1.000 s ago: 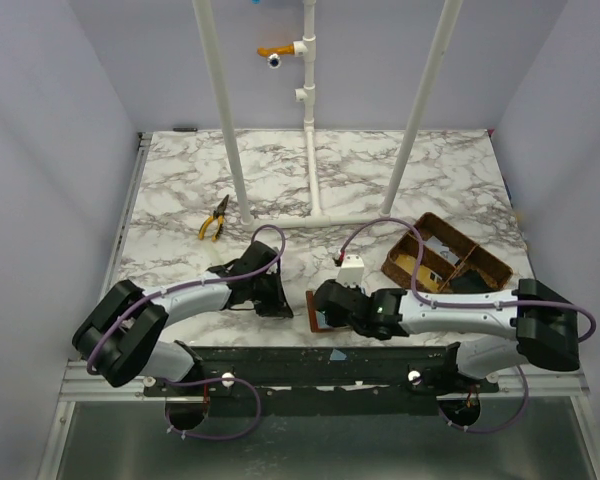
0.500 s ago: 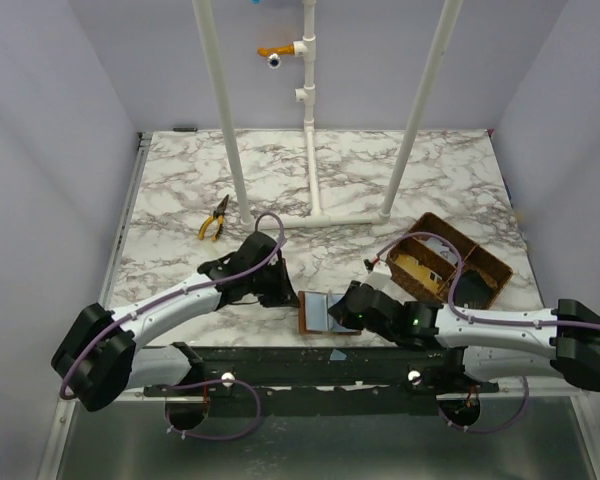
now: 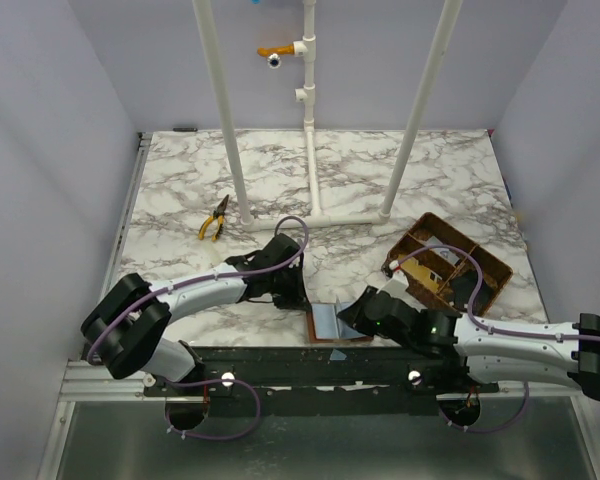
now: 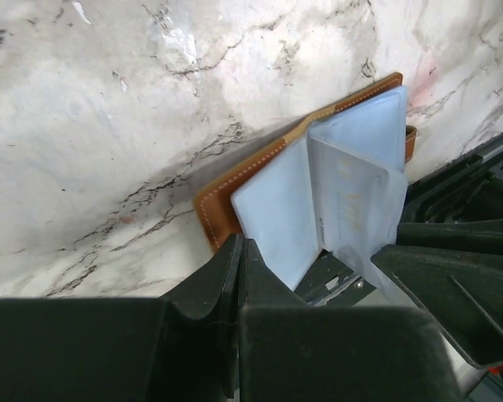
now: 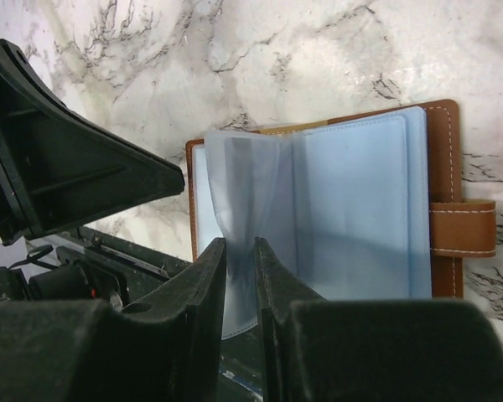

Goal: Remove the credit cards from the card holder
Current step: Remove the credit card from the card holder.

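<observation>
The card holder lies open at the table's near edge, brown leather with blue-grey clear pockets and a snap tab. One pocket leaf stands up from the spine, limp and cloudy, with no card inside it. My right gripper is open by a narrow gap, with the loose edge of that leaf between its fingers. My left gripper is shut and empty, its tips at the holder's left edge. The credit cards are hidden.
A brown woven divided basket stands at the right, behind my right arm. Yellow-handled pliers lie at the back left. A white pipe frame rises from the middle of the table. The table edge and black rail run right below the holder.
My left gripper has slid right, up to the holder's left edge. The holder has shifted slightly right and now lies open, one leaf lifted. My right gripper narrowed, then widened a little.
</observation>
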